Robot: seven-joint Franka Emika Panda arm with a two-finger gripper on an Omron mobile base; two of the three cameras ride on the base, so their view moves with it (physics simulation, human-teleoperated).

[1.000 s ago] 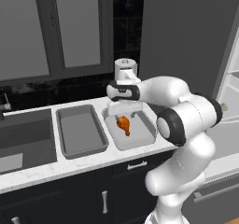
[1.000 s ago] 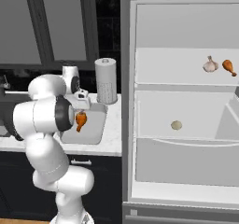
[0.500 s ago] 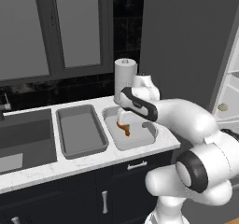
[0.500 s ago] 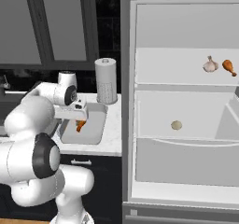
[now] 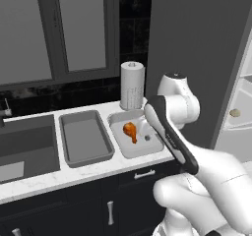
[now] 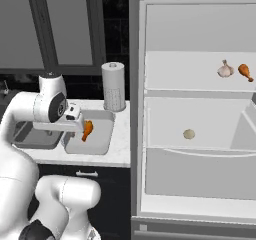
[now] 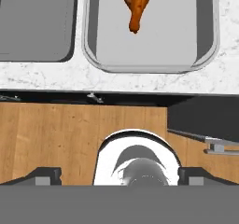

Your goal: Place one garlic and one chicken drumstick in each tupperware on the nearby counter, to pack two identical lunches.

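Arm swung back; drumstick [image 7: 136,3] lies lengthwise in tupperware [image 7: 205,55].

Colours and patterns. Two grey trays: one [image 5: 86,137] bare, the other [image 5: 139,146] holding an orange-brown chicken drumstick [image 5: 131,131]. Counter [image 5: 59,173]: white stone with faint grey marbling; cabinet fronts [image 5: 74,208] dark navy with silver handles [image 5: 143,174]. Paper towel roll [image 5: 132,85]: white, finely dotted. Wall behind it [image 5: 133,28]: glossy black. Fridge interior [image 6: 195,119]: pale grey-white, holding a whitish garlic bulb [image 6: 225,70], a second orange-brown drumstick [image 6: 245,71] and a beige round item [image 6: 189,134]. Floor [image 7: 51,134] below the hand: warm wood grain.
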